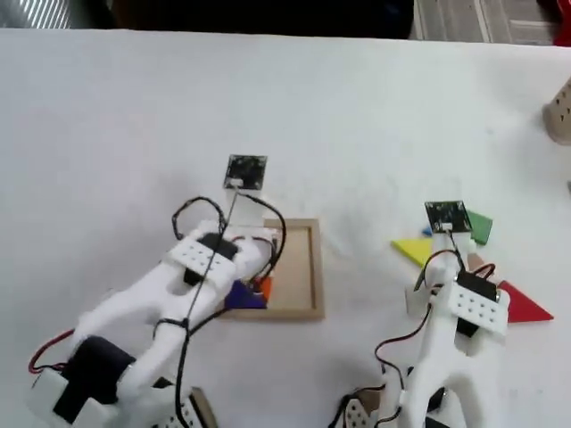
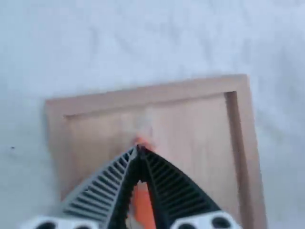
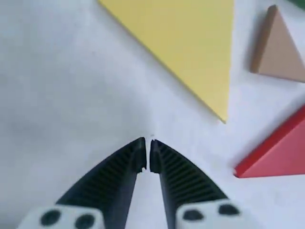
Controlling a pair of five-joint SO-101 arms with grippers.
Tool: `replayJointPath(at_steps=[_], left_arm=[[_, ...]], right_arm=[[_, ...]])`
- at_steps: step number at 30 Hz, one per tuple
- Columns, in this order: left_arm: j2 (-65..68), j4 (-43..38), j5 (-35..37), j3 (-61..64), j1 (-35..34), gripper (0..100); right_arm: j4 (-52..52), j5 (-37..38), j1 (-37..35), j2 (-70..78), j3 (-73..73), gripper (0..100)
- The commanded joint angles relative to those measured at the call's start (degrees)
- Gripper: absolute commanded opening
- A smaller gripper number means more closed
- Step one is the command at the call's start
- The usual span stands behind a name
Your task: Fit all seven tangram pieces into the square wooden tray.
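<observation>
The square wooden tray lies mid-table, and my left arm reaches over its near left part. In the left wrist view my left gripper is shut on an orange piece, its tips low over the tray floor. A purple piece shows beside the orange piece under that arm. My right gripper is shut with nothing in it, just above the white table. Close to it lie a yellow triangle, a tan triangle and a red triangle.
In the high view the yellow triangle, a green piece and the red triangle lie around the right arm. A perforated tan object stands at the right edge. The far half of the table is bare white cloth.
</observation>
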Motion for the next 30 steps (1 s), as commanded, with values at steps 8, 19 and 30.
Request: replayJointPath(at_steps=[8, 19, 30], left_arm=[[0.0, 0.7, -0.5, -2.5, 11.6, 2], [0.0, 0.6, -0.6, -2.5, 19.6, 2], [-7.4, 6.1, -0.6, -2.3, 16.5, 2]], right_arm=[[-0.7, 0.7, -0.7, -1.4, -0.3, 1.8], [-1.1, 0.8, -0.8, -1.4, -0.3, 1.9], [-1.1, 0.8, -0.8, -1.4, -0.3, 2.0]])
